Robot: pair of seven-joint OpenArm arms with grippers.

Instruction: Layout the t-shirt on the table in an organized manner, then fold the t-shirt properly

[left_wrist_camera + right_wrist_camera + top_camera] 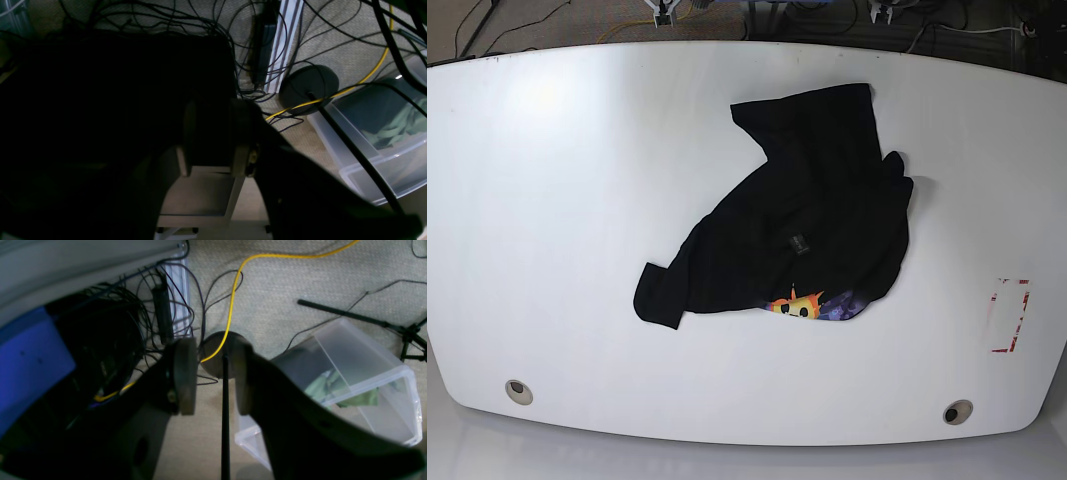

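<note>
Left wrist view
- Left end effector (217, 136): two pads with a moderate gap between them; nothing visible in the gap, though the frame is very dark there.
- Surroundings: a large dark mass fills the left half, too dim to identify. Beyond the pads lie carpet, a tangle of black cables (186, 23), a yellow cable (367, 78), a round dark stand base (308, 88) and a clear bin (383, 140) with green cloth inside.
- T-shirt: not visible here.

Right wrist view
- Right end effector (213, 376): pads parted by a moderate gap and empty; carpet and a thin black rod (225, 420) show through between them.
- Floor below: the yellow cable (233, 296) runs to the round base (217, 350); the clear bin (360, 380) lies on the right, a blue panel (30, 356) at far left, black cables (110, 323) bunched beside it.
- T-shirt: not visible here.

Base view
- Tabletop (557, 200): white, glossy, with a grey grommet hole near each front corner and a red-outlined mark (1010, 315) at the right.
- T-shirt (807, 220): lies crumpled slightly right of centre, slanting from the far edge area down towards the front left; mostly plain black, with a small label showing mid-body and a strip of the orange and purple print exposed at its near edge. One part trails out at the lower left.
- Arms: only small parts at the far edge of the tabletop, well apart from the t-shirt.
</note>
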